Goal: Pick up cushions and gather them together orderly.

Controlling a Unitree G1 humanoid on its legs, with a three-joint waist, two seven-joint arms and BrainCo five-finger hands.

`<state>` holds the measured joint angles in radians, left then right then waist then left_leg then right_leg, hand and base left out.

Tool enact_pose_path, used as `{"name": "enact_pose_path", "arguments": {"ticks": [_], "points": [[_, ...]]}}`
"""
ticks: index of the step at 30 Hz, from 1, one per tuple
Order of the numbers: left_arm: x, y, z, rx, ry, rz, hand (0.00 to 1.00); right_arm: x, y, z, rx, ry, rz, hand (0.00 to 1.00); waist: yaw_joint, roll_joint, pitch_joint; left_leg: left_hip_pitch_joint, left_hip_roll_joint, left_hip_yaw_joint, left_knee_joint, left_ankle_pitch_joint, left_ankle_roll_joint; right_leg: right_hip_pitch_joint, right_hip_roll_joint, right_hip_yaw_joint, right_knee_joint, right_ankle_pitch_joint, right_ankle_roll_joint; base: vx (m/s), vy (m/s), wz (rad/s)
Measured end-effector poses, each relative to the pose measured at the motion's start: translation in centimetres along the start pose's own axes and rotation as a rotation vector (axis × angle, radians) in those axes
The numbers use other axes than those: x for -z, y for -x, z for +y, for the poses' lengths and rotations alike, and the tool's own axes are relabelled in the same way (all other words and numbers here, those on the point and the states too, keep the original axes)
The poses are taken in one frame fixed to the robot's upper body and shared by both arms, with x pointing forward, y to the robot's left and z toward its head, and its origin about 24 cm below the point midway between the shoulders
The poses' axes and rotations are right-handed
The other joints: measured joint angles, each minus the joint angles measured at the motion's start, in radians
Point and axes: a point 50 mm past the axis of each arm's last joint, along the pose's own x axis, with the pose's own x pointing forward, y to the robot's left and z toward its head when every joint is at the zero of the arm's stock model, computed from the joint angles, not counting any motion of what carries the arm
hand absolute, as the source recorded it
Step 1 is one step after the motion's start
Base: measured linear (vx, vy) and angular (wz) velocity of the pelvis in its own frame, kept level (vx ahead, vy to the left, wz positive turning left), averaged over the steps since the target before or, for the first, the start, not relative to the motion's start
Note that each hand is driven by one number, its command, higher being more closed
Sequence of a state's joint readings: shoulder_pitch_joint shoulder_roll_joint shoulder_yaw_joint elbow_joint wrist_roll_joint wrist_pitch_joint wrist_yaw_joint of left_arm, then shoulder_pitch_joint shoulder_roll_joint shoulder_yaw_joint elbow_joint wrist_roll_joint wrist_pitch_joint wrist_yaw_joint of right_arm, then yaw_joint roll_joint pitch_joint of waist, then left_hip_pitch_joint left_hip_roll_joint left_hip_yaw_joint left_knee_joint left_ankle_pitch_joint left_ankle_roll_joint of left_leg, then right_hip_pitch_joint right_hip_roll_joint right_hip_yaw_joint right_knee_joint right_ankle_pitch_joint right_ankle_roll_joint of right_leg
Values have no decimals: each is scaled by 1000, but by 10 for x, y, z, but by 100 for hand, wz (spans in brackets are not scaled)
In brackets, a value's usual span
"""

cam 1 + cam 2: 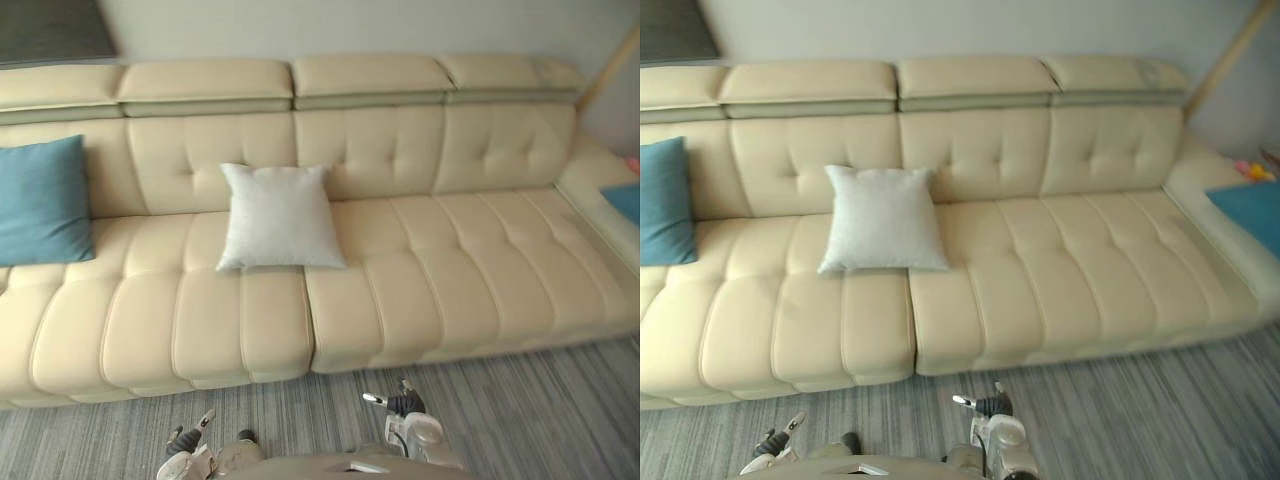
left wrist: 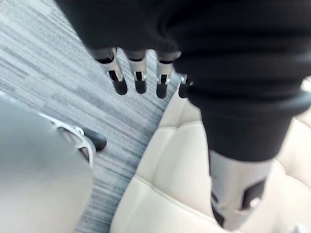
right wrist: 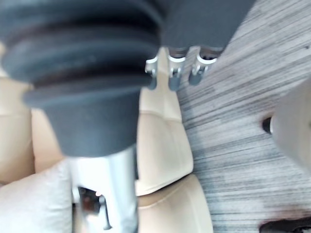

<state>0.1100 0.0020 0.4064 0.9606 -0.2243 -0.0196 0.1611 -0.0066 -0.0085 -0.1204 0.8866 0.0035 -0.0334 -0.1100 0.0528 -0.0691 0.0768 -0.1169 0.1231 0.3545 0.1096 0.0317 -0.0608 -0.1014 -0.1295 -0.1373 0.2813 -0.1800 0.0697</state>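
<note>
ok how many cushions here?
3 on the sofa: blue cushion at left end, white cushion in the middle, second blue cushion at right edge, partly cropped; others may be hidden.

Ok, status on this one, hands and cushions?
Left hand open, right hand open, both empty. White cushion mid sofa, blue cushion at its left end, second blue cushion at right end, none gathered. Path clear.

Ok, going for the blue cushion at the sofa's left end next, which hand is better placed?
Left, I'd judge. The blue cushion sits at the robot's far left, on the side of the left hand; the right hand would have to cross past the white cushion. Both hands hang low and empty.
</note>
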Motion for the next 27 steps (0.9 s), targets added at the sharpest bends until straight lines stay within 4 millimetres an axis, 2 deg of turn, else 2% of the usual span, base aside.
{"name": "enact_pose_path", "arguments": {"ticks": [1, 2, 4, 6, 8, 10, 11, 13, 15, 16, 18, 24, 25, 26, 27], "points": [[-1, 0, -9, 25, -9, 3, 0, -7, -3, -3, 7, 11, -15, 0, 4, 40, 25, -24, 26, -6, 14, 11, 1, 25, 33, -2, -96, 63, -2, -129, -96, -33], [-1, 0, -12, 35, -19, 3, 0, -11, -4, -4, 8, 14, -27, 0, -1, 49, 32, -27, 30, -13, 11, 16, -4, 35, 41, -4, -125, 80, -1, -178, -38, -13], [2, 2, -20, 68, -55, 6, 0, -4, -3, -15, 33, 29, -1, 0, -21, 80, 51, -31, 38, -47, 7, 36, -10, 46, 58, -9, -148, 103, -5, -166, -30, 15], [3, 2, -23, 79, -74, 4, 0, 1, -2, -25, 56, 43, 16, 0, -22, 87, 50, -20, 34, -54, -28, 65, -26, 28, 58, -8, -135, 104, -7, -182, -1, 3], [1, 2, -24, 86, -90, -2, 0, 4, -1, -28, 67, 41, 26, 0, -26, 81, 53, -15, 26, -57, -63, 83, -43, 8, 50, -2, -128, 105, -16, -173, 36, -21], [-4, 2, -25, 87, -83, -19, 0, 7, -1, -31, 85, 6, 41, 0, -16, 58, 66, -1, -11, -125, -1, 15, -24, -8, 35, 65, -122, 108, -14, -96, 93, -71], [-3, 2, -24, 84, -79, -17, 0, 8, -1, -31, 88, 2, 42, 0, -15, 59, 65, 6, -20, -144, 14, -10, -24, -7, 35, 83, -122, 110, -14, -38, 121, -114], [6, 3, -18, 69, -74, 5, 0, 16, 2, -34, 98, -1, 62, 0, -14, 61, 56, 58, -67, -185, -6, -93, -45, -7, 49, 211, -154, 118, -23, -70, 149, -147], [7, 4, -18, 76, -85, 10, 0, 23, 5, -31, 91, -10, 84, 0, -25, 71, 36, 72, -80, -176, -68, -99, -40, -10, 50, 240, -193, 134, -37, -50, 147, -103], [2, 2, -20, 89, -108, -4, 0, 36, 10, -29, 101, -58, 126, 0, -44, 43, 32, 89, -94, -153, -121, -97, -38, -34, 45, 252, -225, 148, -34, -23, 115, -82], [2, 2, -18, 89, -151, -4, 0, 40, 11, -31, 113, -71, 141, 0, -46, 30, 24, 101, -98, -131, -150, -95, -36, -42, 50, 278, -246, 167, -21, 6, 23, -55], [2, 1, -22, 110, -284, -14, 0, 44, 12, -32, 118, -88, 155, 0, -52, 23, 23, 166, -90, -28, -151, -102, -28, -54, 97, 405, -256, 221, -12, 48, -14, -79], [-4, 0, -24, 112, -303, -30, 0, 42, 11, -30, 114, -89, 150, 0, -54, 24, 24, 165, -79, 15, -123, -107, -28, -68, 103, 407, -261, 233, -22, 63, -2, -136], [-4, 0, -24, 113, -311, -32, 0, 40, 10, -30, 111, -89, 145, 0, -51, 29, 25, 169, -58, 82, -98, -108, -30, -78, 103, 355, -278, 237, -61, 95, 7, -183], [-3, 0, -24, 114, -314, -30, 0, 38, 9, -28, 106, -87, 145, 0, -51, 44, 33, 173, -31, 147, -75, -107, -31, -88, 94, 260, -282, 236, -106, 83, 6, -164]]}}
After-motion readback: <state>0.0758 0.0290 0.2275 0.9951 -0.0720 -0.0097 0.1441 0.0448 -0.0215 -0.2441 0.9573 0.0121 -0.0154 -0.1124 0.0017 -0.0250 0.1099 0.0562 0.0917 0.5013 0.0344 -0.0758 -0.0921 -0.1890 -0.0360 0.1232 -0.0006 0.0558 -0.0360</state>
